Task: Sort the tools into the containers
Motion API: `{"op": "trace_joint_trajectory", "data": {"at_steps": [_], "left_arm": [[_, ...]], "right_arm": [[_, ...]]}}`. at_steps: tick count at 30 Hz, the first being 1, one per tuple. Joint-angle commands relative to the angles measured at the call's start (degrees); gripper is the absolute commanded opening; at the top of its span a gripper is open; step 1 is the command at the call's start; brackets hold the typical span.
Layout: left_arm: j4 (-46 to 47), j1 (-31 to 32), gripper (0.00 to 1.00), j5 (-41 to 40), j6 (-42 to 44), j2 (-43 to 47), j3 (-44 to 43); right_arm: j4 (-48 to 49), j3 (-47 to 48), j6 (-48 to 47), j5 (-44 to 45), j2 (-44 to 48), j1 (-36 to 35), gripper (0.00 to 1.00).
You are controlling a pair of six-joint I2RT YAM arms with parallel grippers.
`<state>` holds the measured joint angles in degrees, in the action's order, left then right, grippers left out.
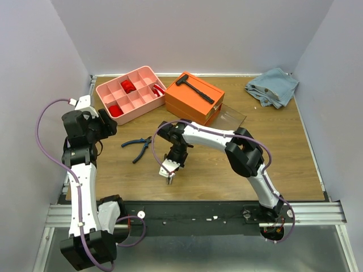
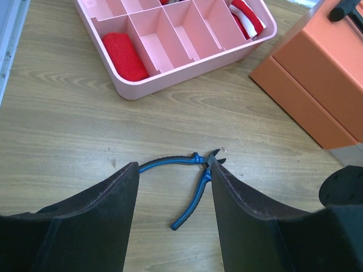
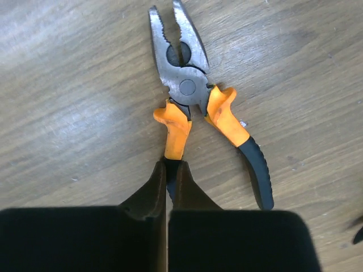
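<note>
Top view: the pink tray sits at the far left of the table, with the orange box just beside it on the right and a black hammer lying on the box top. The blue-handled pliers lie on the wood between the arms. Left wrist view: the left gripper has its fingers spread, and the blue-handled pliers lie open on the table between and beyond them, untouched. Right wrist view: the right gripper is pressed together, pinching one handle of the orange-handled pliers, whose jaws stand slightly apart, pointing away from the camera.
</note>
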<state>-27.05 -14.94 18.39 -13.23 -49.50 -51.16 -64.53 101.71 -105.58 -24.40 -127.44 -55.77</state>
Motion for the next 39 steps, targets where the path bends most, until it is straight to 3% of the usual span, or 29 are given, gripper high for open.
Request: {"op": "trace_joint_trajectory", "data": {"at_steps": [1, 6, 11, 15, 19, 25, 30, 39], "left_arm": [[2.08, -0.35, 0.63, 2.43, -0.83, 1.07, 0.88], [4.37, -0.35, 0.63, 3.67, -2.32, 0.02, 0.45], [6.66, 0.52, 0.63, 4.98, -2.68, -3.93, -2.45], [6.57, 1.14, 0.63, 4.81, 1.01, -7.28, -5.35], [6.83, 2.19, 0.63, 3.94, 1.72, -11.05, -8.51], [6.84, 3.6, 0.63, 3.05, 2.95, -13.95, -11.86], [7.18, 3.95, 0.63, 1.91, 2.51, -15.02, -12.65], [7.62, 4.13, 0.63, 1.03, 1.46, -14.67, -10.46]], "right_arm": [[-3.85, -1.87, 11.14, -1.87, 0.51, -1.01, 0.01], [0.8, -1.87, 27.94, -11.08, 11.84, 0.74, 0.01], [7.21, -1.69, 50.87, -14.71, 23.01, 4.25, 0.01], [7.67, 1.12, 68.02, -11.22, 29.43, 8.21, 0.01], [11.43, -6.49, 83.82, -6.72, 37.76, 15.14, 0.01], [16.37, -16.54, 98.25, 4.09, 43.06, 28.77, 0.01], [13.03, -19.35, 104.26, 8.74, 40.26, 37.92, 0.01], [12.07, -13.65, 97.24, 12.36, 30.59, 39.6, 0.01]]}}
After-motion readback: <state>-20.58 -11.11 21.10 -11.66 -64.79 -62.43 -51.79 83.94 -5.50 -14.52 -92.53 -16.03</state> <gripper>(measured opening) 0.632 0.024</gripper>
